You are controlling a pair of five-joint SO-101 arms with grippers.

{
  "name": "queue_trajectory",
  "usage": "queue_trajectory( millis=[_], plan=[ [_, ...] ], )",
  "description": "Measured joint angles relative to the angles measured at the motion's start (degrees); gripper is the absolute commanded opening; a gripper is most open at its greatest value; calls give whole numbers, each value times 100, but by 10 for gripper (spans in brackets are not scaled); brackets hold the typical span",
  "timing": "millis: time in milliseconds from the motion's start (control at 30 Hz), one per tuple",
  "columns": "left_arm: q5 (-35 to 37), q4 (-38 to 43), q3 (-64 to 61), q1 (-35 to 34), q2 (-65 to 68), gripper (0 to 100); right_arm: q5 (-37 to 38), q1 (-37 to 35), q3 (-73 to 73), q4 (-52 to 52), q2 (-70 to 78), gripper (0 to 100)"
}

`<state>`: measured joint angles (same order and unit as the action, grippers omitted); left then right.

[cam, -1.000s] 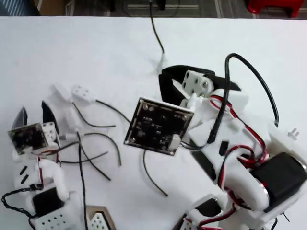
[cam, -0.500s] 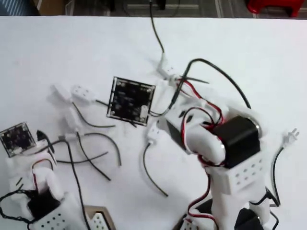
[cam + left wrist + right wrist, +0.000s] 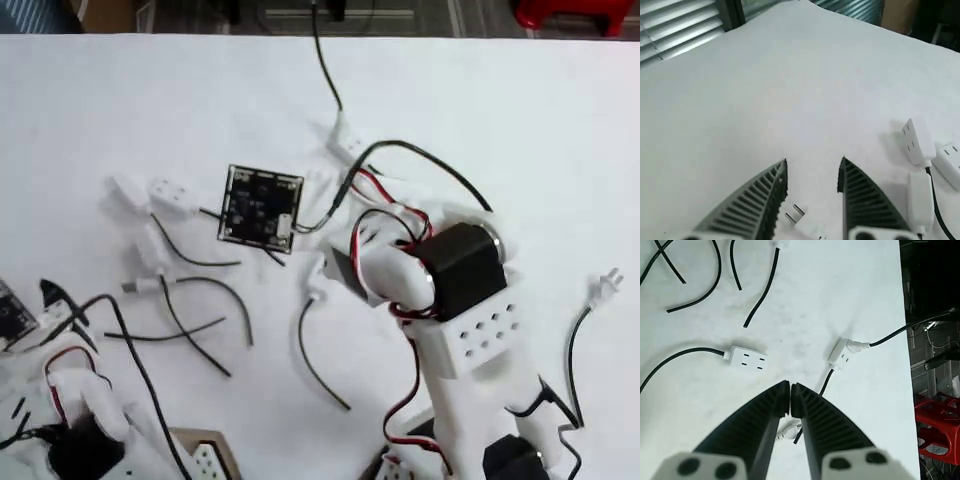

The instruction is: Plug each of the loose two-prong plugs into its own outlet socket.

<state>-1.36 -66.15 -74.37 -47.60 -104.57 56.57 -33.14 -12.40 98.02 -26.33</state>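
Two-prong plug (image 3: 802, 220) lying on the table (image 3: 790, 75), just beside the left gripper (image 3: 813, 162), its fingers standing wide apart, second plug (image 3: 604, 287) resting at the right edge of the high view, right gripper (image 3: 790, 385) hovering with fingers pressed nearly together, outlet socket (image 3: 746, 358) sitting near it.

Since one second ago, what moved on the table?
The right arm swung left over the table, the right gripper shut. The left arm drew back toward the near left corner, the left gripper open. The loose plugs and sockets stayed put.
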Motion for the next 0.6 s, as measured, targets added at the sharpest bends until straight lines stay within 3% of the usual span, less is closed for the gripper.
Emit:
queue_trajectory(
  millis=[300,600],
  plan=[
    [316,-369,1398,62,492,177,0,0,273,0,-703,21],
    [651,-519,3103,281,4281,181,0,0,677,0,-818,22]
  ],
)
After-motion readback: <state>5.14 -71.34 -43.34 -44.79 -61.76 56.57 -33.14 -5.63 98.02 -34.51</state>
